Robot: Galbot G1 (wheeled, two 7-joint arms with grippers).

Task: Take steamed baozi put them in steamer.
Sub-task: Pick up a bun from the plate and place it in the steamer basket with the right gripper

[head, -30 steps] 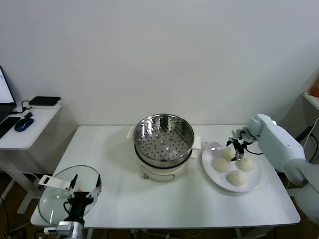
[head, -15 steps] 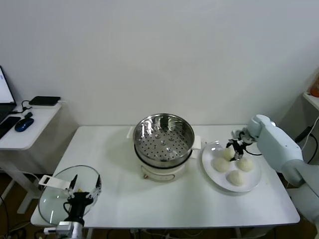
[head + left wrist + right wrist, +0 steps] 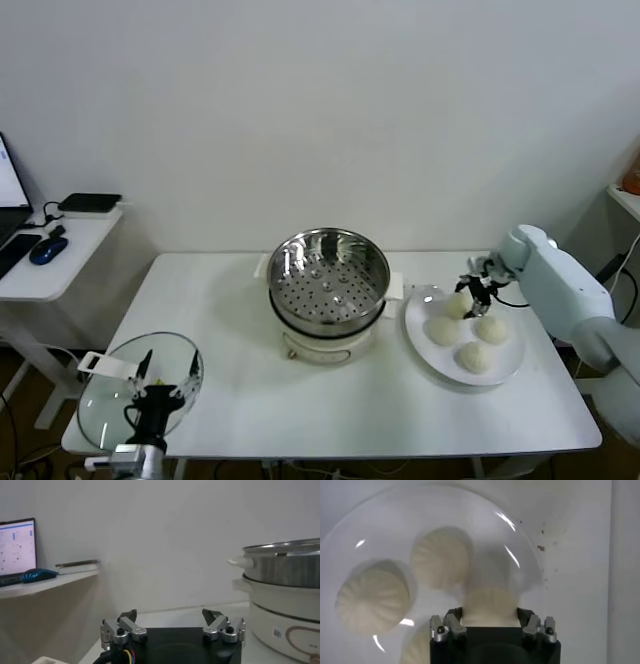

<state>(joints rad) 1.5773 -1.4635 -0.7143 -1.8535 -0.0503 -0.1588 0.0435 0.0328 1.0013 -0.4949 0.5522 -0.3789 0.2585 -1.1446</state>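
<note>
My right gripper is starting to close on one steamed baozi, a cream-white pleated bun, at the far side of the white plate. In the head view this baozi shows just under the fingers. Three more baozi lie on the plate; two of them show whole in the right wrist view. The steamer, a shiny perforated steel basket on a cream cooker base, stands at the table's middle, left of the plate, with nothing in it. My left gripper hangs open at the front left.
A round glass lid lies on the table's front-left corner under the left gripper. A side desk with a mouse and a dark device stands farther left. In the left wrist view the steamer rises to one side.
The right gripper's jaws have started to close on the baozi at the plate's far side, and the gripper has shifted slightly upward. The left arm has stayed put.
</note>
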